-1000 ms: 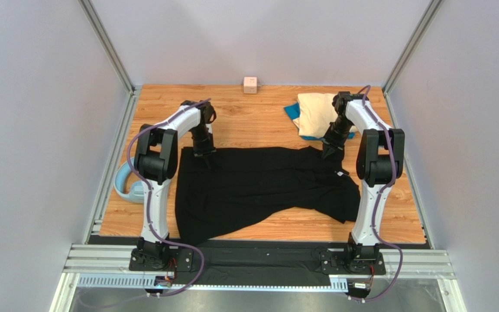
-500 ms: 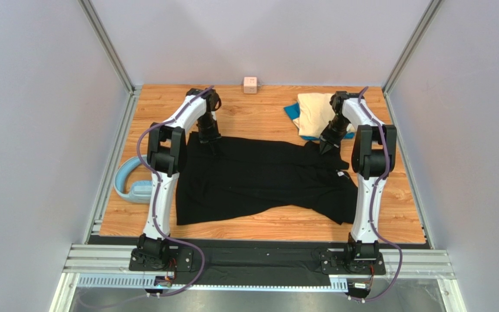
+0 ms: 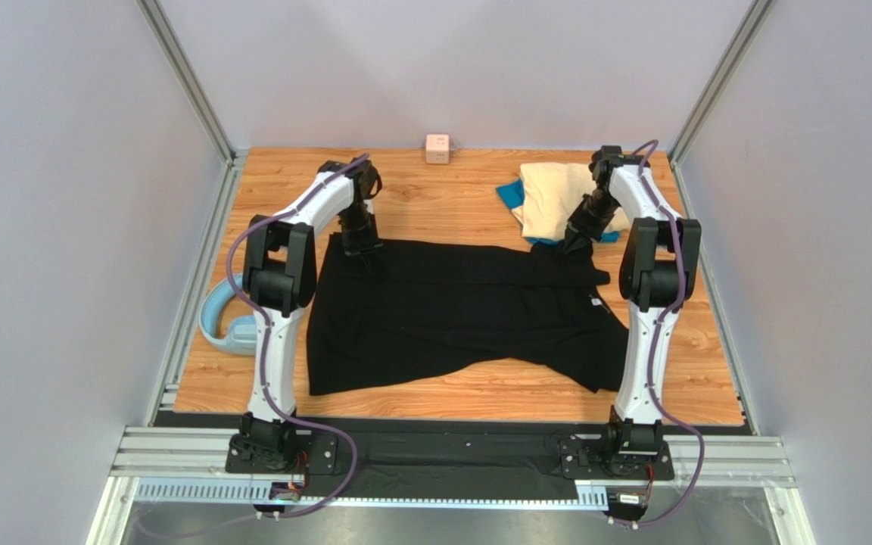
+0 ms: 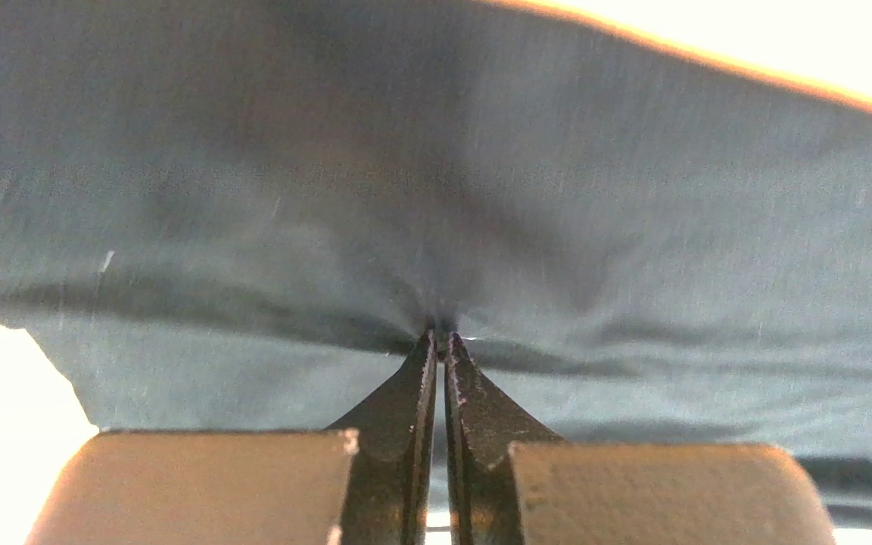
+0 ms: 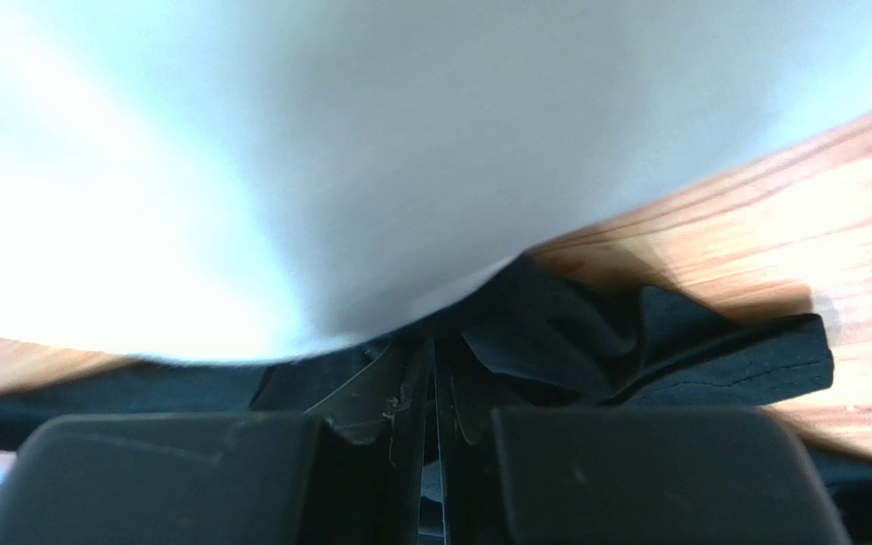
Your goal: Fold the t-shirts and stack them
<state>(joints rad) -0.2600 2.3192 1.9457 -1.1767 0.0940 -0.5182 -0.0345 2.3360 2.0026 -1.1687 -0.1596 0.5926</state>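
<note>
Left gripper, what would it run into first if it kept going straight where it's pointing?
The black t-shirt; the left gripper is pinching its cloth at the tips, probably with the table just behind.

Pretty clearly a robotics lab test cell here, not a home. The wooden tabletop [image 3: 452, 210] is boxed in by blank grey panels [image 3: 65, 227] left, right and behind, aluminium posts [image 3: 187, 80] at its back corners, and my left arm [image 3: 273, 352] and right arm [image 3: 645, 363] bolted to a metal rail [image 3: 168, 454] along its near edge.
</note>
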